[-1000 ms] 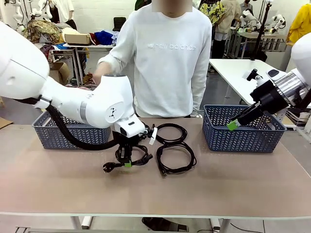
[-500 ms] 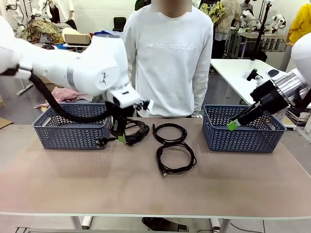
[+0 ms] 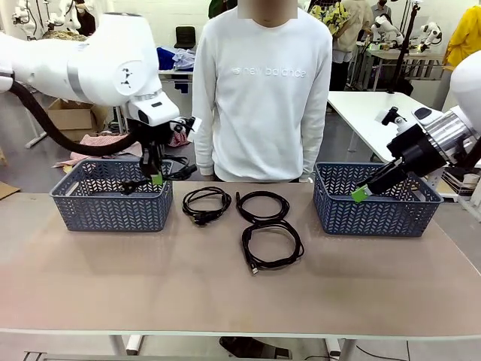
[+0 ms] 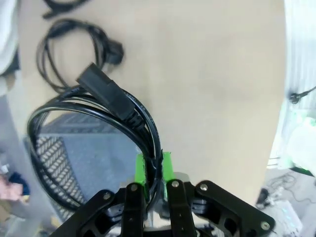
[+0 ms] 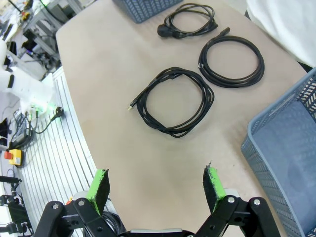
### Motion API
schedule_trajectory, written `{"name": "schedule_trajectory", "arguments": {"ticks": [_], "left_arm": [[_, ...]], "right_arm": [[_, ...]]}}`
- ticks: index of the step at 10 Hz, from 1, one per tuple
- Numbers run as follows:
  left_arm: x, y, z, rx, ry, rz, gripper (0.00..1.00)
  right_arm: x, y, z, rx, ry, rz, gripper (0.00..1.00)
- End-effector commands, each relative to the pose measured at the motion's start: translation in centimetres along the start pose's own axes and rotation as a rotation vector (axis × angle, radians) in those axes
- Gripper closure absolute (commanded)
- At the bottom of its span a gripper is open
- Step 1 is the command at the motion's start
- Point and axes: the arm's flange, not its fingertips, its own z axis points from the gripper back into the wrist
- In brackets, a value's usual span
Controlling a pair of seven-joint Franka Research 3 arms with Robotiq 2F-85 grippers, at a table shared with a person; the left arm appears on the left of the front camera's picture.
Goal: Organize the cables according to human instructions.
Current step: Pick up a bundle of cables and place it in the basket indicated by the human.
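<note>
Front view: left pincer [image 3: 156, 179] clamps a coiled cable [image 3: 179, 171] over left basket rim [image 3: 105, 198]; right pincer [image 3: 361, 193] gapes.

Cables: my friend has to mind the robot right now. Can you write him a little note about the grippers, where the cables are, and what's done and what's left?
Left gripper: shut on one coiled cable, held above the left basket.
Right gripper: open, holding nothing, over the table near the right basket.
On the table between the baskets: three cables, one with a fat plug, one beside it, one nearer the robot.
Done: one cable picked up, not yet dropped.
Left: probably let it go into the left basket, then sort the other three as the person says.
</note>
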Motion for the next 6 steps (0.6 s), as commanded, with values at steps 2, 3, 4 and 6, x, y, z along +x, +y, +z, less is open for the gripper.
{"name": "schedule_trajectory", "arguments": {"ticks": [2, 3, 4, 6], "left_arm": [[-1.5, 1.8, 0.3, -0.008, 0.017, 0.007, 1.0], [-1.1, 0.7, -0.2, -0.002, 0.001, 0.012, 1.0], [-1.1, 0.7, -0.2, -0.002, 0.001, 0.012, 1.0], [-1.1, 0.7, -0.2, -0.002, 0.001, 0.012, 1.0]], "right_arm": [[0.2, -0.2, 0.1, 0.017, -0.032, 0.017, 0.0], [0.2, -0.2, 0.1, 0.017, -0.032, 0.017, 0.0], [0.2, -0.2, 0.1, 0.017, -0.032, 0.017, 0.0], [0.2, -0.2, 0.1, 0.017, -0.032, 0.017, 0.0]]}}
